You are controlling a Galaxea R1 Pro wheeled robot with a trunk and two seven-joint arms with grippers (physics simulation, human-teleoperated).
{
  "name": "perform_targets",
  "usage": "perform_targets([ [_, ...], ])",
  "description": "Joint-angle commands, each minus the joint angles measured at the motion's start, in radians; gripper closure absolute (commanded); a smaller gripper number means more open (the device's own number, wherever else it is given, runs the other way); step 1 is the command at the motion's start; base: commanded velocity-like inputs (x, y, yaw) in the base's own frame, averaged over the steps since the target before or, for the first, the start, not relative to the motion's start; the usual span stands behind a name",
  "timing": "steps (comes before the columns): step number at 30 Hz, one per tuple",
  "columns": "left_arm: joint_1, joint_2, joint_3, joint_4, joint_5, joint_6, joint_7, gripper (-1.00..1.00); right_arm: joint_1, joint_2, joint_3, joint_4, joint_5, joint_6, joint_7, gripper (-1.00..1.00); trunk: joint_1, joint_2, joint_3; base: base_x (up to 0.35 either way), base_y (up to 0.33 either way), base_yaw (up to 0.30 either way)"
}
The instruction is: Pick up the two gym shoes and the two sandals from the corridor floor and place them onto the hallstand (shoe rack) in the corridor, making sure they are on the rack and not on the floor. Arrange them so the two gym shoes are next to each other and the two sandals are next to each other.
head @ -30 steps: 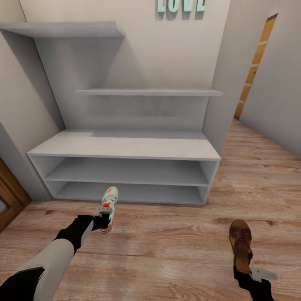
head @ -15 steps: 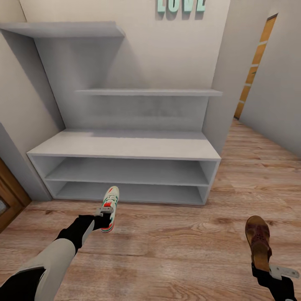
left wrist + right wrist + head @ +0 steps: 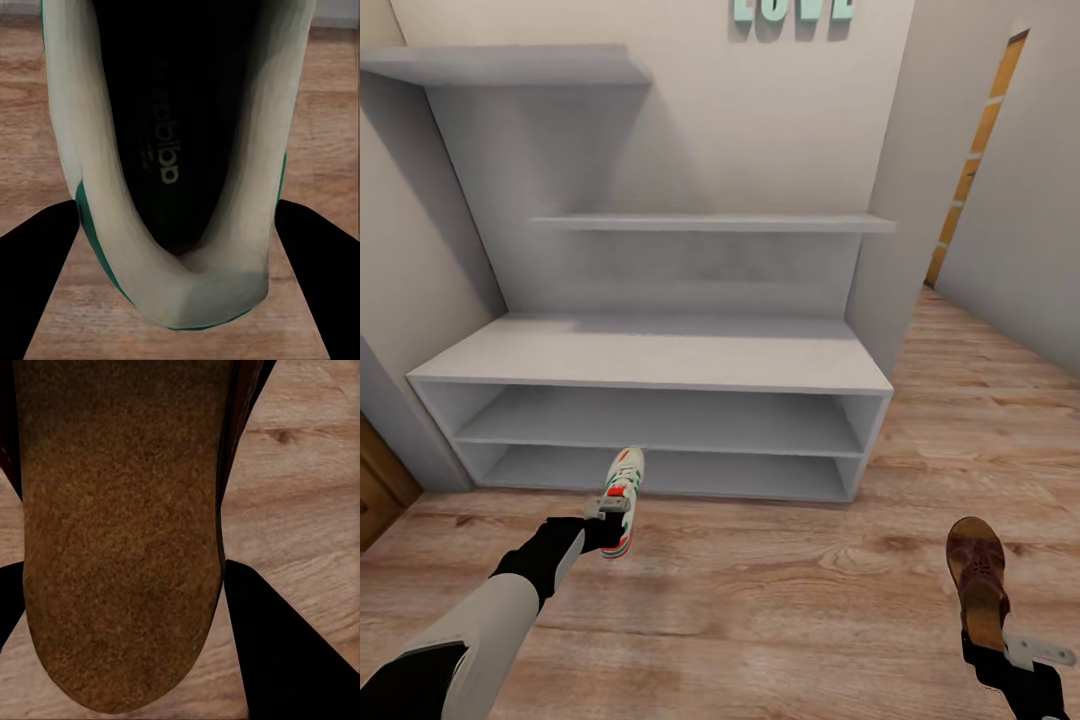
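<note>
In the head view a white gym shoe (image 3: 624, 488) with green and orange trim hangs toe-up just above the corridor floor (image 3: 760, 600), my left gripper (image 3: 606, 522) shut on its heel. It is in front of the hallstand (image 3: 650, 358), near the lower shelf's left half. The left wrist view looks into the gym shoe (image 3: 180, 135) opening, with a dark finger (image 3: 37, 262) on each side. At the lower right, my right gripper (image 3: 988, 645) is shut on a brown sandal (image 3: 974, 572). Its tan footbed (image 3: 120, 525) sits between that gripper's fingers (image 3: 285, 652).
The hallstand's top and both open shelf levels are bare, as are the floating wall shelves (image 3: 710, 222) above. A wood door (image 3: 375, 490) edges in at the left. The corridor runs on to the right toward an orange-framed door (image 3: 972, 160).
My right arm has swung to the right with the sandal. The whole view has shifted a little, so the hallstand looks closer. The left arm and gym shoe stay put.
</note>
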Motion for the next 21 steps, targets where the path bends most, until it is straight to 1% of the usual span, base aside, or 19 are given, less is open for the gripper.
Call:
perform_targets([
  [1, 0.0, -0.001, 0.008, -0.002, -0.01, 0.005, -0.007, 1.0, -0.001, 0.001, -0.005, 0.002, 0.008, -0.003, 0.002, 1.0, 0.0, 0.0, -0.001, 0.271, -0.131, 0.0],
  [6, -0.001, -0.001, 0.009, -0.002, -0.01, 0.005, -0.002, 1.0, -0.001, 0.001, -0.006, 0.003, 0.008, -0.004, 0.002, 1.0, 0.0, 0.0, -0.001, 0.243, -0.113, 0.0],
  [11, -0.002, -0.004, 0.01, -0.003, -0.01, 0.004, -0.011, 1.0, -0.001, 0.001, -0.006, 0.003, 0.008, -0.004, 0.001, 1.0, 0.0, 0.0, -0.001, 0.022, -0.008, 0.0],
  [12, -0.006, -0.012, 0.007, -0.012, -0.011, 0.006, -0.023, 1.0, -0.001, 0.001, -0.006, 0.003, 0.008, -0.004, 0.001, 1.0, 0.0, 0.0, -0.001, 0.003, -0.001, 0.0],
  [14, -0.012, -0.026, -0.016, -0.031, -0.011, 0.013, -0.037, 1.0, -0.001, 0.001, -0.006, 0.003, 0.008, -0.003, 0.001, 1.0, 0.0, 0.0, -0.001, 0.001, -0.001, 0.0],
  [15, -0.013, -0.028, -0.025, -0.035, -0.011, 0.014, -0.042, 1.0, -0.001, 0.001, -0.006, 0.003, 0.008, -0.003, 0.001, 1.0, 0.0, 0.0, -0.001, 0.0, 0.0, 0.0],
  [16, -0.016, -0.032, -0.046, -0.044, -0.011, 0.019, -0.052, 1.0, -0.001, 0.002, -0.006, 0.003, 0.008, -0.003, 0.0, 1.0, 0.0, 0.0, -0.001, 0.0, 0.0, 0.0],
  [17, -0.019, -0.033, -0.058, -0.048, -0.01, 0.023, -0.058, 1.0, -0.001, 0.002, -0.006, 0.003, 0.008, -0.003, 0.001, 1.0, 0.0, 0.0, -0.001, 0.0, 0.0, 0.0],
  [19, -0.036, -0.038, -0.103, -0.063, -0.009, 0.063, -0.084, 1.0, -0.001, 0.002, -0.006, 0.003, 0.008, -0.003, 0.001, 1.0, 0.0, 0.0, -0.001, 0.0, 0.0, 0.0],
  [20, -0.041, -0.039, -0.113, -0.066, -0.01, 0.079, -0.092, 1.0, -0.001, 0.002, -0.006, 0.003, 0.008, -0.003, 0.0, 1.0, 0.0, 0.0, -0.001, 0.0, 0.0, 0.0],
  [21, -0.052, -0.04, -0.131, -0.072, -0.01, 0.115, -0.109, 1.0, -0.001, 0.002, -0.006, 0.003, 0.008, -0.003, 0.001, 1.0, 0.0, 0.0, -0.001, 0.0, 0.0, 0.0],
])
